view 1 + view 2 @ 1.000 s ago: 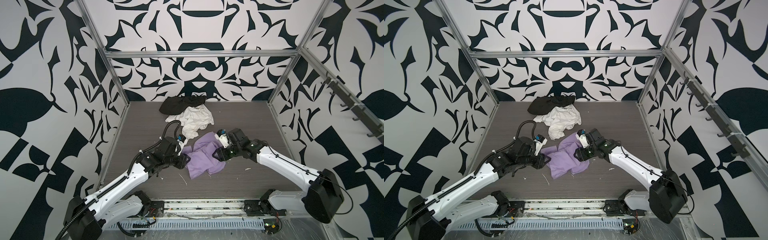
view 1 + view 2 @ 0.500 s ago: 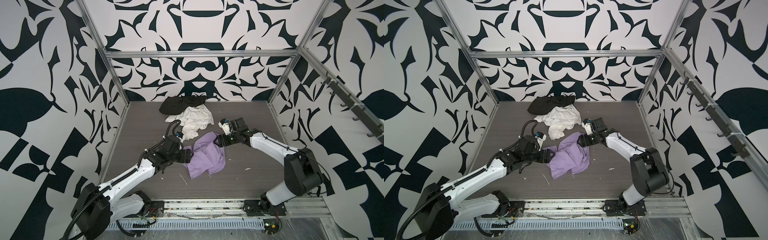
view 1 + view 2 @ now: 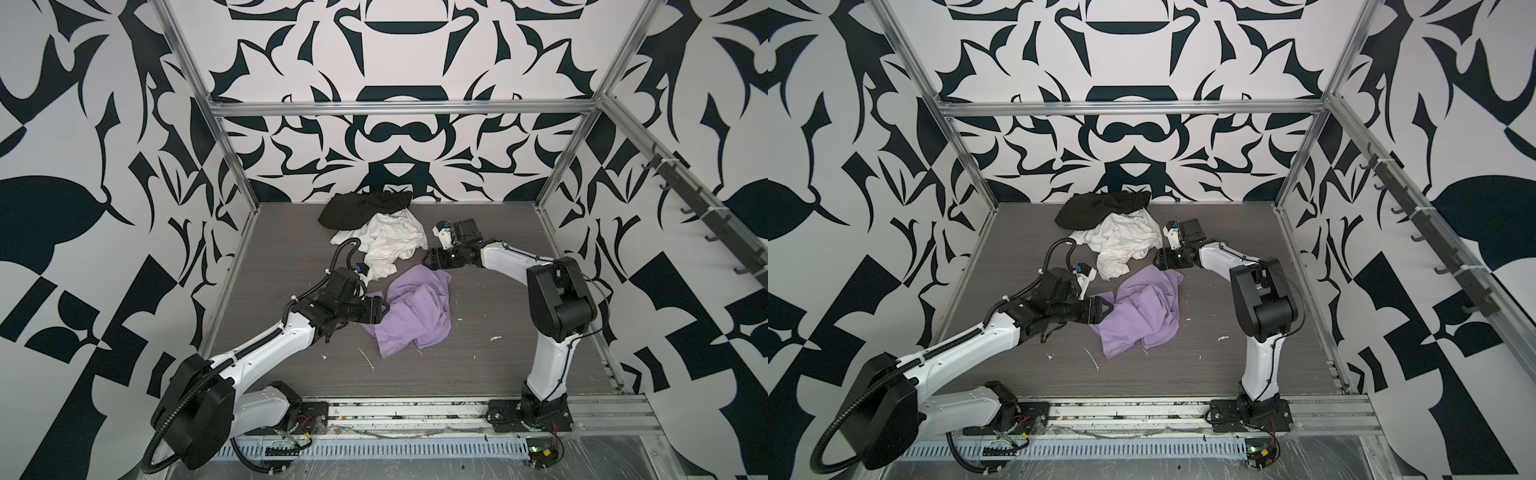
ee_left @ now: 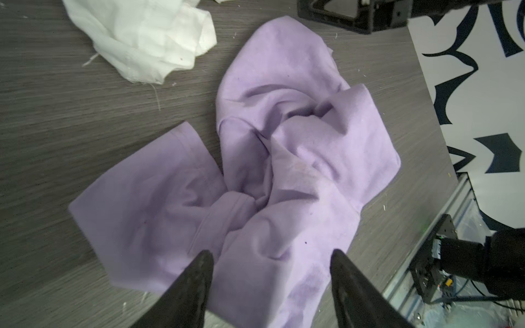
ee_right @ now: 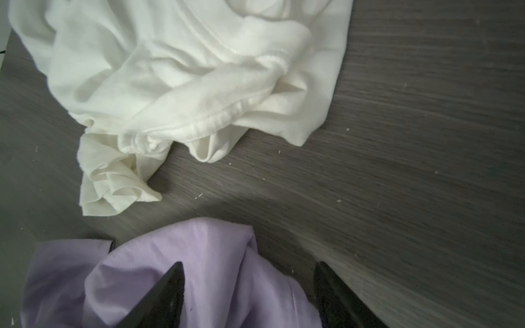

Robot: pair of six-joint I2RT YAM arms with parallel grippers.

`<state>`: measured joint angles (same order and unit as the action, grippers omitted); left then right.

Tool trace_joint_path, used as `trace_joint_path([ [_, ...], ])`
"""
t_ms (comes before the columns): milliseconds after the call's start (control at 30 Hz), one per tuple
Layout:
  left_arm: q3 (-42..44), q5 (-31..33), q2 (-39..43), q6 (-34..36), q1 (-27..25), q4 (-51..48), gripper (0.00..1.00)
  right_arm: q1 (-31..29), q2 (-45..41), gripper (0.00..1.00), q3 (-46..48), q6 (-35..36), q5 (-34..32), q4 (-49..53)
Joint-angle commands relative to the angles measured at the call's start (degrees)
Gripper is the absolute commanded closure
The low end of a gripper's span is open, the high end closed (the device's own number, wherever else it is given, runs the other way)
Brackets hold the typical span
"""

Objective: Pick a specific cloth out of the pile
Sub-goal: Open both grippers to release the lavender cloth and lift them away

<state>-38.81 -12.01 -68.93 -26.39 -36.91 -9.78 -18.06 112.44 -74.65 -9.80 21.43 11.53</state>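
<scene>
The purple cloth (image 3: 415, 316) is seen lying just clear of the pile (image 3: 386, 237) on the counter (image 3: 498, 332), betw. L & R jaws, both spread wide w/ nothing gripped; separation is judged done, lift-out maybe left.

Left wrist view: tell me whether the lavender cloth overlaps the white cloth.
No: bare table separates the lavender cloth from the white cloth.
</scene>
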Motion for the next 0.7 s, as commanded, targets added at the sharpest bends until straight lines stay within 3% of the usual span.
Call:
trace_joint_path([
  [0, 0.0, -1.9, -0.1, 2.1, 0.1, 0.6, 0.32, -0.2, 0.6, 0.34, -2.3, -0.8, 0.5, -0.3],
  [367, 1.3, -0.3, 1.6, 1.7, 0.2, 0.2, 0.38, -0.2, -0.1, 0.51, 2.2, -1.8, 1.7, 0.3],
  [667, 1.4, 1.8, 2.6, 3.4, 0.2, -0.3, 0.38, -0.2, -5.3, 0.55, 10.0, -2.3, 1.0, 0.4],
])
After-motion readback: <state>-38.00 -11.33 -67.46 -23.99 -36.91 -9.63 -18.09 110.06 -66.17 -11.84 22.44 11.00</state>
